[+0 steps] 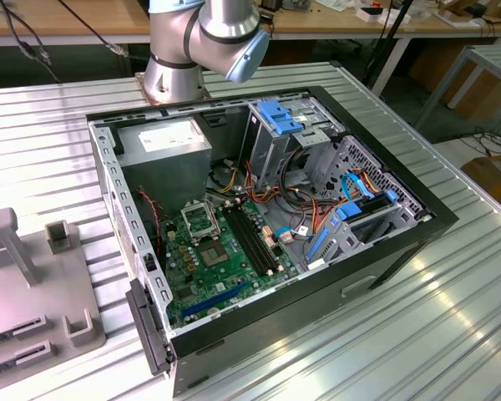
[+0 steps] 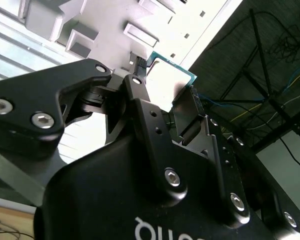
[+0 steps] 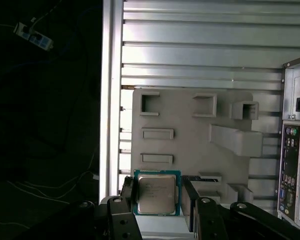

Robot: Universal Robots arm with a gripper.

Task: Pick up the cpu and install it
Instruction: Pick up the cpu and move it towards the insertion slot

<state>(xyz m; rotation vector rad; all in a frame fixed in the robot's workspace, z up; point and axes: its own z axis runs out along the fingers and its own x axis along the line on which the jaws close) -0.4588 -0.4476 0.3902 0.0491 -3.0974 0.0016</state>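
Because its metal top is presumably to be spared, the cpu (image 3: 156, 195) is gripped by opposite edges between the fingers of the end effector (image 3: 157, 187), with the grey fixture plate (image 3: 190, 130) beyond them.

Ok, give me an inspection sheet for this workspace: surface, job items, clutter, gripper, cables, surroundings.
Surface: slatted metal table, carrying an open computer case and a grey fixture tray.
Job's things: the cpu sits between the gripper's fingers, in front of the fixture tray in the first wrist view; the motherboard lies exposed in the case, with its socket frame.
Clutter: odds and ends on the benches behind.
Gripper: gripper shut on the cpu, fingers on two opposite edges.
Cables: red, orange and blue leads inside the case; black cables behind the table.
Surroundings: wooden benches behind; arm base at the table's far edge.
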